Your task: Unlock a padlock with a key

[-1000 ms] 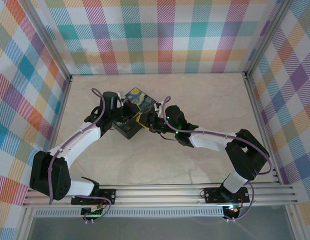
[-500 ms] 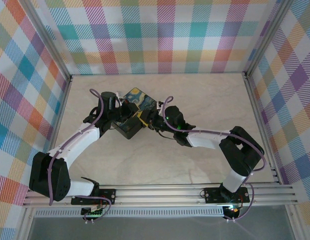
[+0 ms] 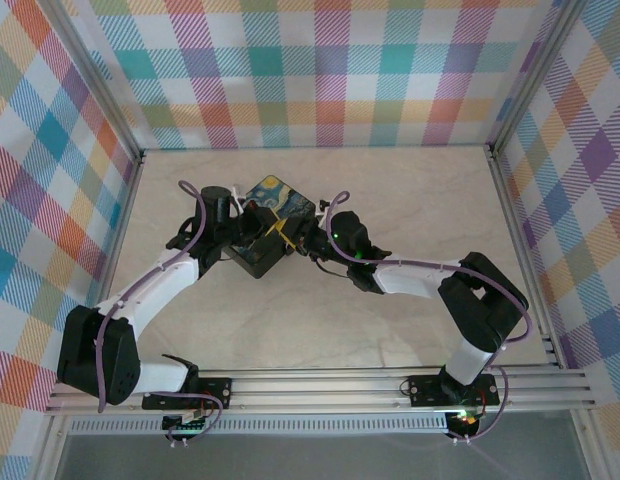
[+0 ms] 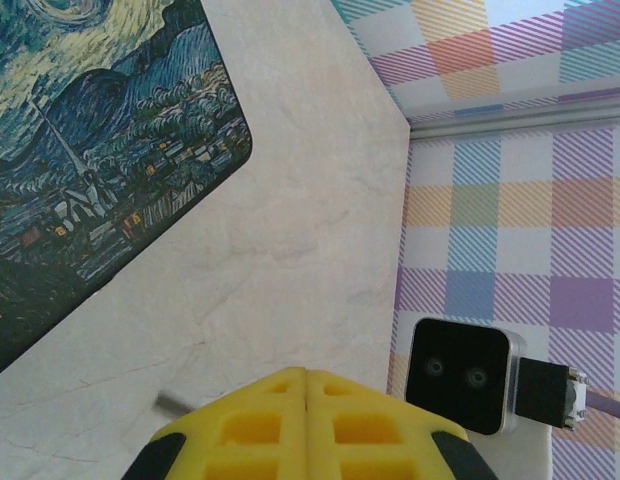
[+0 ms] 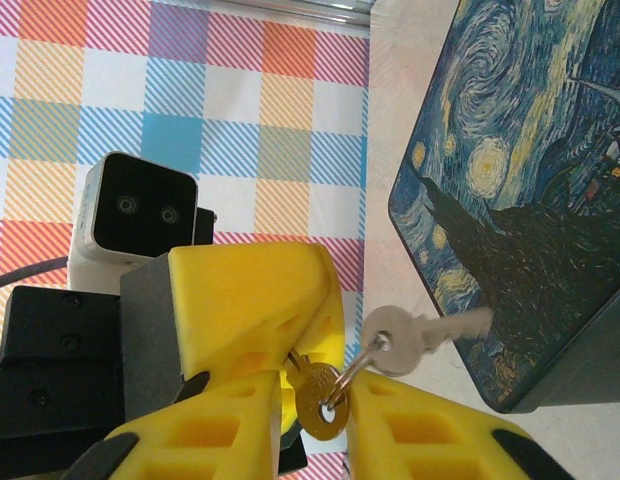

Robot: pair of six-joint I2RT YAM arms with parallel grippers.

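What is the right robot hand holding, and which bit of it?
The right gripper pinches a small brass-coloured key by its round head. A silvery key dangles from the thin metal ring threaded through that head.

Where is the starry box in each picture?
Top external: the box sits a little left of centre, on the far half of the table.
Left wrist: its painted lid fills the upper left corner.
Right wrist: it is at the upper right, one rounded corner pointing down.
Shared landmark: the beige marbled table beside it.
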